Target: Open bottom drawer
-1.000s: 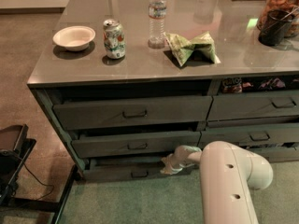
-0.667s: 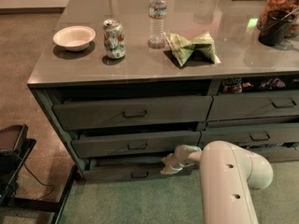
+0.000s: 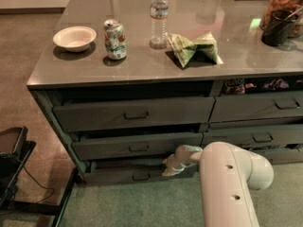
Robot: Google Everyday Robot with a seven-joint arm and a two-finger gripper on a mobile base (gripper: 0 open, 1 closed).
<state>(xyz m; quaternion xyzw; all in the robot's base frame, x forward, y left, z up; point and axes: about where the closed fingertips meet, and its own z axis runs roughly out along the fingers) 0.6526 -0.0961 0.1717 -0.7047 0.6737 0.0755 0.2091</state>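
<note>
The bottom drawer point(image 3: 118, 175) is the slim dark grey-green front at the base of the left drawer stack, with a small dark pull handle point(image 3: 141, 177) at its centre. It stands slightly out from the cabinet. My gripper point(image 3: 169, 168) sits at the drawer's upper right part, just right of the handle, low near the floor. My white arm point(image 3: 227, 183) reaches in from the lower right and hides the drawer's right end.
Two taller drawers, the upper point(image 3: 135, 112) and the middle point(image 3: 137, 145), stand ajar above it. The counter point(image 3: 142, 65) holds a white bowl point(image 3: 74, 38), a can point(image 3: 115, 39), a water bottle point(image 3: 159, 15) and a green chip bag point(image 3: 194, 47). A dark stand point(image 3: 14, 164) is at left.
</note>
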